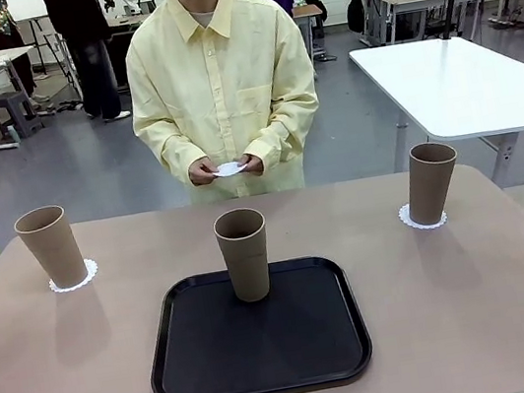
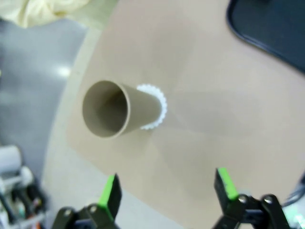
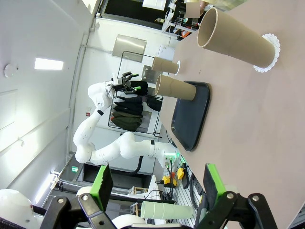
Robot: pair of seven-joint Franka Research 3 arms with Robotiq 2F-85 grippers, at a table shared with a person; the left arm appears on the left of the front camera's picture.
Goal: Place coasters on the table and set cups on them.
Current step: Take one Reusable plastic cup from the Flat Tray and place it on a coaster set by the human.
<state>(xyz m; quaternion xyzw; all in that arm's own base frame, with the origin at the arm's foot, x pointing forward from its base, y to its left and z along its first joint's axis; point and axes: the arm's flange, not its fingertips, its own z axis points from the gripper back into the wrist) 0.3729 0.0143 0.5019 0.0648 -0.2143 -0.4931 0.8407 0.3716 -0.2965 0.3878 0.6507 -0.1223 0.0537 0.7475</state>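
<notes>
Cups (image 1: 244, 254): how many, and where?
— Three: one on the tray (image 1: 266, 350), two on coasters (image 1: 74, 279) on the table (image 1: 469, 308). A third coaster (image 1: 230, 169) sits in the person's hands (image 1: 255, 166).
— How will they handle?
— Likely light, stiff, tippy; grip mid-wall. Coasters look flimsy. The left gripper (image 2: 167, 183) and right gripper (image 3: 157, 179) gape wide, empty.

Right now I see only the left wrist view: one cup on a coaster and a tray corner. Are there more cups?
Observer: Yes, two more. The middle cup stands on the tray, with nothing under it.
Operator: And the other one?
Observer: The right cup stands on its own coaster, on the table.
Operator: Is any coaster spare?
Observer: The person holds a third coaster at the far side.
</notes>
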